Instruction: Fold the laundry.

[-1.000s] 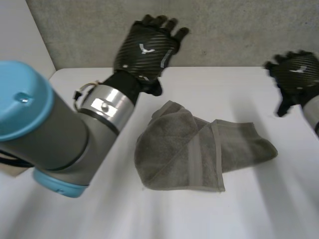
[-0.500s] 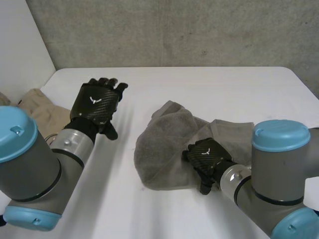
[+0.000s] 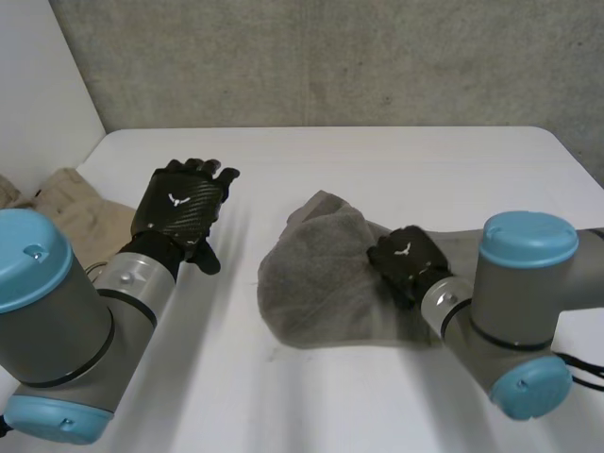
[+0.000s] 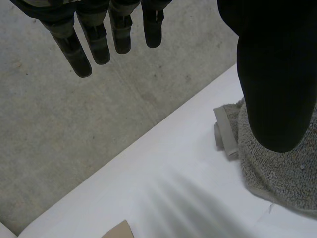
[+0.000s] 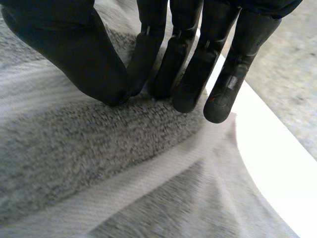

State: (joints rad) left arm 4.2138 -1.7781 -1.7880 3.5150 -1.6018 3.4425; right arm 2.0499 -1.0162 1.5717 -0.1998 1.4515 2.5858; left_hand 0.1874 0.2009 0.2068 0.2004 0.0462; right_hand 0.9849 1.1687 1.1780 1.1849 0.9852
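The rumpled grey terry towel (image 3: pixel 311 283) lies in the middle of the white table (image 3: pixel 396 160). The right hand (image 3: pixel 408 261) pinches its middle between thumb and fingers, seemingly to pull a layer over. The left hand (image 3: pixel 179 209) hovers alongside, fingers straight, empty.

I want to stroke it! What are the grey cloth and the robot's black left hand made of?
The grey towel looks like soft, matt terry, probably cotton: tiny fuzzy loops cover it, with a flat woven band. The back of the left hand looks like slightly glossy carbon fibre: a fine criss-cross weave shows, though it may be patterned plastic.
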